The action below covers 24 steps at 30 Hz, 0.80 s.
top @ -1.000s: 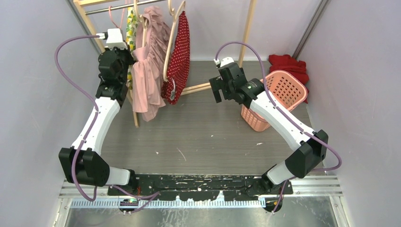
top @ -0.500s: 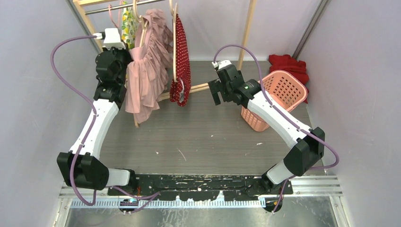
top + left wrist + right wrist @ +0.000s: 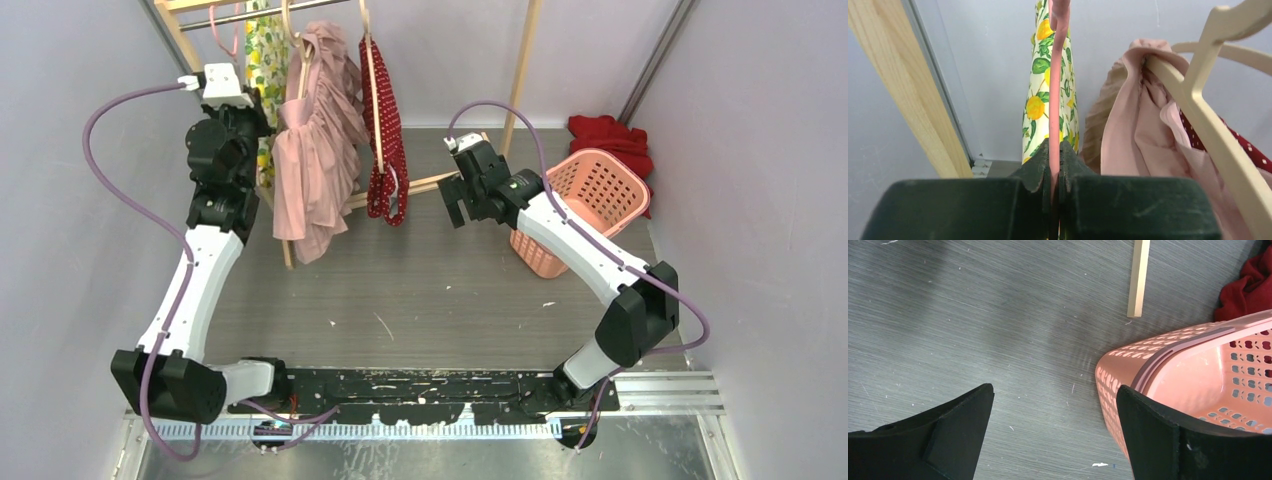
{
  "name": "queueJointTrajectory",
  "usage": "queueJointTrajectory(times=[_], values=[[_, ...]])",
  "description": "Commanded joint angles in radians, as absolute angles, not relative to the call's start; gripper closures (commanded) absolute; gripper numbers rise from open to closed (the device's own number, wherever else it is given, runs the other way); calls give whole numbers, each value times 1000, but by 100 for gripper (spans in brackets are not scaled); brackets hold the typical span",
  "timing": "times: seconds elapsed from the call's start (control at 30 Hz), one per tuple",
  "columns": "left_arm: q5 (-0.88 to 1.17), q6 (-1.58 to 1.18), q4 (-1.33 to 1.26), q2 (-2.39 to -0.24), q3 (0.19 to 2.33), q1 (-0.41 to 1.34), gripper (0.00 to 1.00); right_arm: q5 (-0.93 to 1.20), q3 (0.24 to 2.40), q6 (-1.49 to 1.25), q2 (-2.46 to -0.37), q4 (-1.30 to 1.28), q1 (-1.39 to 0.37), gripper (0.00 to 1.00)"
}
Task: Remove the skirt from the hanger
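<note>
Jaws of the left gripper (image 3: 1055,152) are clenched on the thin pink hanger (image 3: 1057,75); the right gripper (image 3: 1054,392) stands released. The lemon-print skirt (image 3: 1035,107), hanging there, appears light, limp: grasp its lower hem.

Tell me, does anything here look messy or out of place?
A red cloth lies crumpled behind the pink basket, not in it. The pink garment hangs bunched and lopsided. Small white scraps dot the grey table.
</note>
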<state>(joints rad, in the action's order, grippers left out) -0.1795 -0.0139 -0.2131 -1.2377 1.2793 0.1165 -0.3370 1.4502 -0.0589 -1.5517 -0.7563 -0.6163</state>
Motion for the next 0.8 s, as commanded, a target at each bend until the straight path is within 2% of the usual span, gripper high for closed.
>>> queueJointTrajectory(times=[0.0, 0.33, 0.5, 0.6, 0.77], values=[[-182, -9, -277, -1159, 1235, 114, 100, -335, 1463, -71, -1548, -723, -622, 3], [-194, -2, 11, -1017, 1085, 115, 100, -372, 1538, -35, -1445, -794, -621, 7], [-195, -4, 93, -986, 1086, 115, 100, -182, 1622, -26, -1364, -817, -648, 15], [-192, -11, 104, -977, 1082, 117, 100, -122, 1657, 2, -1337, -823, -748, 16], [-190, -26, 137, -977, 1098, 137, 100, -144, 1666, 45, -1372, -790, -980, 16]])
